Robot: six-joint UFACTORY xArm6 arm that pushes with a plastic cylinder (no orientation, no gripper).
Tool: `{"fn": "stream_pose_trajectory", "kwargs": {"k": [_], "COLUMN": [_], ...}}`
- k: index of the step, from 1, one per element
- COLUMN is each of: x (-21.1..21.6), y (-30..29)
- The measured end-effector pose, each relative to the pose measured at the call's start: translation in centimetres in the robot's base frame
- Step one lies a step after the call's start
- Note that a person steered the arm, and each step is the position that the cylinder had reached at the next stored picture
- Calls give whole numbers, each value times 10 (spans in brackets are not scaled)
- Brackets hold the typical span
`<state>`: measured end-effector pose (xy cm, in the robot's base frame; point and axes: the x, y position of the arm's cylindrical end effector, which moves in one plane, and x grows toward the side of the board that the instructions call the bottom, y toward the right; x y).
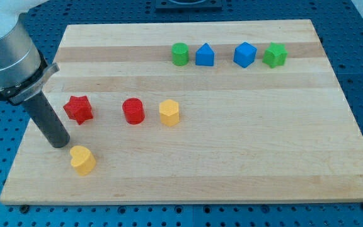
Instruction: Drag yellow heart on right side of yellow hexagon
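Yellow heart (82,159) lying flat near the board's (232,170) bottom-left corner, my tip (60,142) just beside it.

The heart is sitting well left of and below the yellow hexagon (169,113). My rod is slanting down from the view's upper left, its tip resting just up-left of the heart; they do not touch.

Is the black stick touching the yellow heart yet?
Apart. In the camera view, my tip sits just up and to the view's left of the yellow heart, with a thin strip of bare board showing between them.
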<state>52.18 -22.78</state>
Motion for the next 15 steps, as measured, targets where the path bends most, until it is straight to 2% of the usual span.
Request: {"fn": "stream_pose_trajectory", "kwargs": {"k": [1,4,6,10,13,15], "x": [28,56,56,13,13,4], "y": [1,7,13,143,156,206]}}
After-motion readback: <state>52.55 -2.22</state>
